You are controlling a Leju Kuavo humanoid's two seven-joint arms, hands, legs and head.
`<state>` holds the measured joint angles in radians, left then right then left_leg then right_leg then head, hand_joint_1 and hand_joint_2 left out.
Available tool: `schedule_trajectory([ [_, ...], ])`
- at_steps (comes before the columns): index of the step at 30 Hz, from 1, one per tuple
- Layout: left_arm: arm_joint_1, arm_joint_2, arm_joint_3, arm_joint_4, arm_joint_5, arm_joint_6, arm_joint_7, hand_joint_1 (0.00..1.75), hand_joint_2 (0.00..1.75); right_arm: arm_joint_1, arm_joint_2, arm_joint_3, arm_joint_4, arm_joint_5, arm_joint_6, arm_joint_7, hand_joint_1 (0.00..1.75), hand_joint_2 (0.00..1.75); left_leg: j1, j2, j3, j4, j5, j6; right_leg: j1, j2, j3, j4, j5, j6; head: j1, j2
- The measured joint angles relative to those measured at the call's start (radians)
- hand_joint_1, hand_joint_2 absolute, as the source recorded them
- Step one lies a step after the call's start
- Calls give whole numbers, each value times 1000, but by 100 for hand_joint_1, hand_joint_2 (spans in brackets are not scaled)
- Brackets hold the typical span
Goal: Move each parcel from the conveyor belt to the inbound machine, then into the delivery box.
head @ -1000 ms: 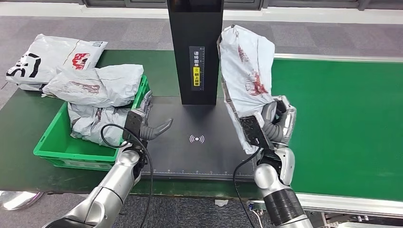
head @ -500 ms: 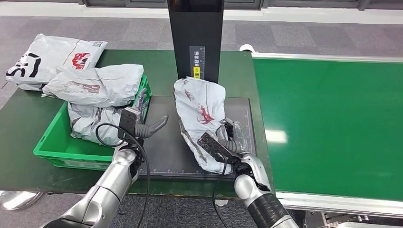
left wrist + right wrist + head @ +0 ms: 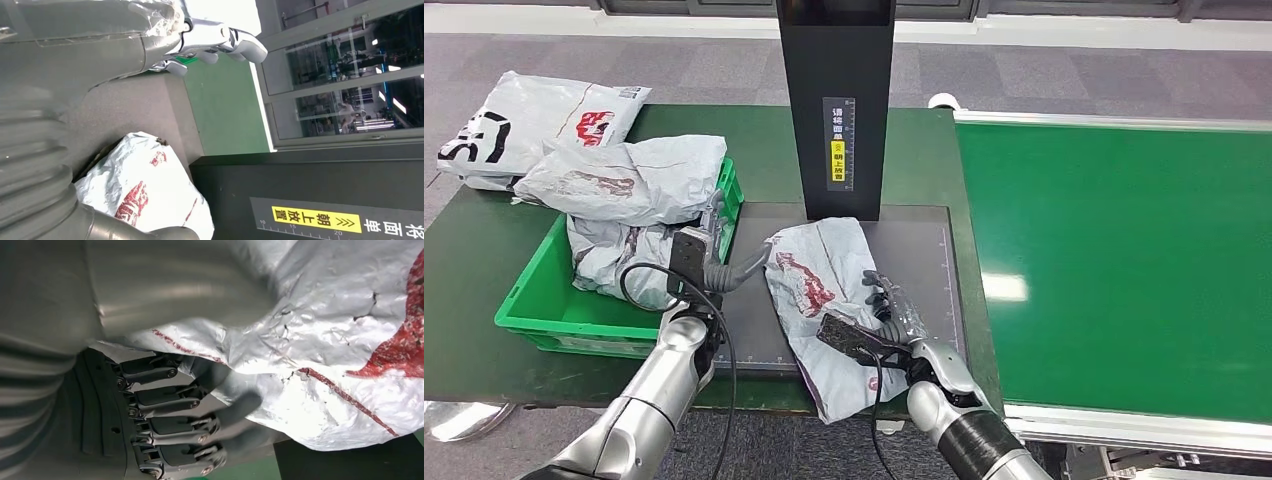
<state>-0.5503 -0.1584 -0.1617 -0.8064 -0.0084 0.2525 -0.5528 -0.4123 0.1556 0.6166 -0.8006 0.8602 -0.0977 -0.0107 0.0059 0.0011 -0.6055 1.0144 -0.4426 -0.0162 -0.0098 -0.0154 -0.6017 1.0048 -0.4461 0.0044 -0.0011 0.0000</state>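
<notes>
A crumpled grey parcel (image 3: 816, 290) with red print lies flat on the black plate (image 3: 919, 250) of the inbound machine, in front of its black post (image 3: 839, 100). One end hangs over the plate's near edge. My right hand (image 3: 892, 322) is letting go of the parcel's right side; the right wrist view shows the fingers (image 3: 170, 427) opening at the parcel's edge and the thumb across it. My left hand (image 3: 721, 264) hovers open over the plate's left edge, beside the green delivery box (image 3: 534, 312). The left wrist view has that hand (image 3: 90, 50) spread above the parcel (image 3: 145, 195).
The delivery box holds two grey parcels (image 3: 624, 180), piled above its rim. Another white parcel (image 3: 524, 120) lies on the table behind the box. The green conveyor belt (image 3: 1124, 270) runs along the right with nothing on it.
My right hand has swung the parcel left from the belt side and lowered it from upright to flat on the machine's plate. The left hand has shifted only slightly.
</notes>
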Motion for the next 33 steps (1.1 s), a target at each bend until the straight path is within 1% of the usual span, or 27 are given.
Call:
schedule_trajectory([
  [19,6,2,0,-3,0,1,0,0,175,-13,-2,11,24,0,-1,0,0,175,0,0,0,0,0,0,0,0,0,0,0,0,0,0],
  [24,12,3,0,-15,0,13,3,0,175,-13,-2,11,24,-4,-22,14,0,175,0,0,0,0,0,0,0,0,0,0,0,0,0,0],
  [27,21,4,0,-26,-3,24,8,0,175,-10,-2,10,20,-7,-65,18,0,175,0,1,0,0,0,0,0,0,0,0,0,0,0,0],
  [29,31,4,0,-38,-9,31,8,0,175,-6,-2,4,5,-18,-126,3,0,175,0,1,0,0,0,0,0,1,0,0,0,0,0,0],
  [33,54,4,0,-65,-52,36,13,0,175,9,-2,-37,-58,-79,-273,-81,0,175,0,1,0,0,0,0,0,1,-1,0,0,0,0,0],
])
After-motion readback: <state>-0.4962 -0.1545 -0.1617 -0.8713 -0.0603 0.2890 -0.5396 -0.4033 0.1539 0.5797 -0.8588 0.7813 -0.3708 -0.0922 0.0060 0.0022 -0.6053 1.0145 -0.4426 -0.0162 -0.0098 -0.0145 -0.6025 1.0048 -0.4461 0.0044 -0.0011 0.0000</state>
